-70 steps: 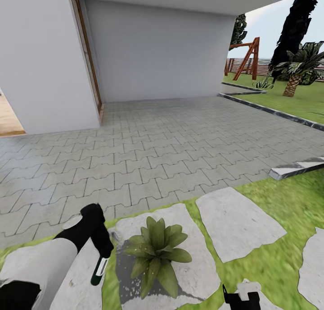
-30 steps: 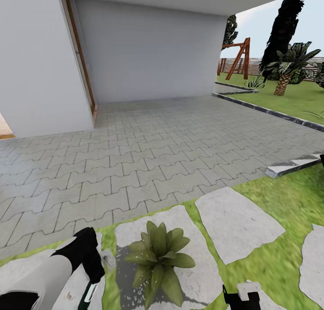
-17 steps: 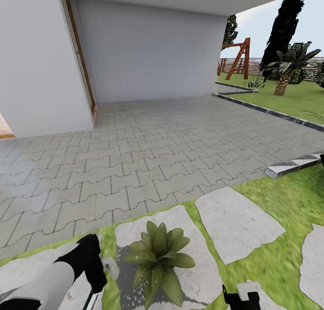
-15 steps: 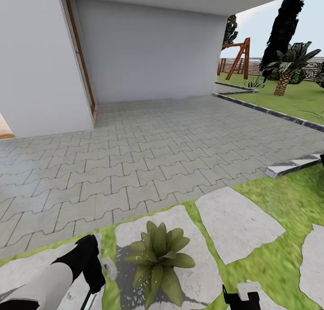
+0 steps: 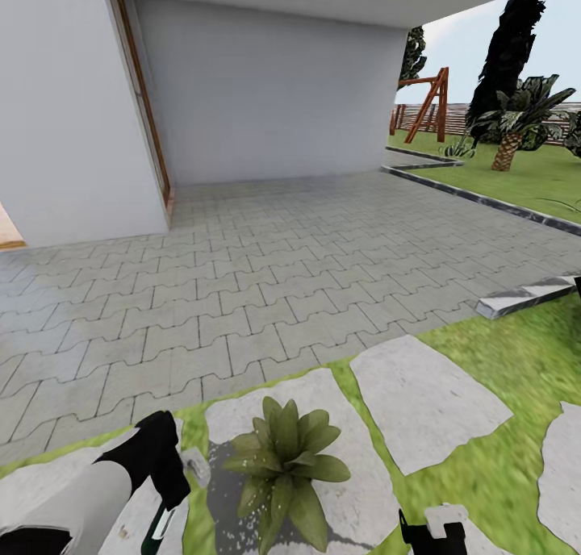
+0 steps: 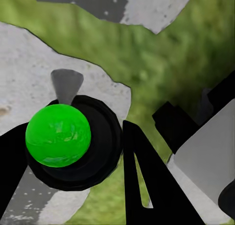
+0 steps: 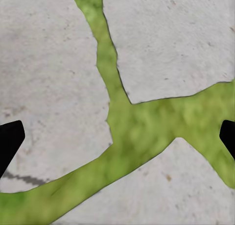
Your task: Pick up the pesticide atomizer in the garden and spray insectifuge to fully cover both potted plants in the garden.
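Note:
One potted plant [image 5: 282,465], a low rosette of broad green leaves, sits on a grey stepping stone [image 5: 347,490] just in front of me. Fine white specks of insectifuge [image 5: 257,490] dot its lower leaves and the darkened stone beside it. My left gripper [image 5: 165,502] is shut on the pesticide atomizer [image 5: 159,527], left of the plant, with the whitish nozzle [image 5: 195,465] pointing toward the leaves. The left wrist view shows the atomizer's green, dark-rimmed body [image 6: 58,136] clamped between the black fingers [image 6: 142,181]. My right gripper [image 5: 432,531] hangs open over stones and grass [image 7: 128,132]. The second potted plant is out of view.
Grey paving [image 5: 266,273] stretches ahead to a white house wall [image 5: 266,87] with a brown door frame [image 5: 141,95]. A stone kerb [image 5: 524,293] borders the lawn at right. Beyond it stand a wooden swing frame [image 5: 424,103], a palm [image 5: 516,119] and the slat fence [image 5: 460,119].
The view shifted slightly since the earliest frame. My left gripper has dropped lower with the atomizer, and its nozzle has bobbed a little beside the plant. The right gripper holds still.

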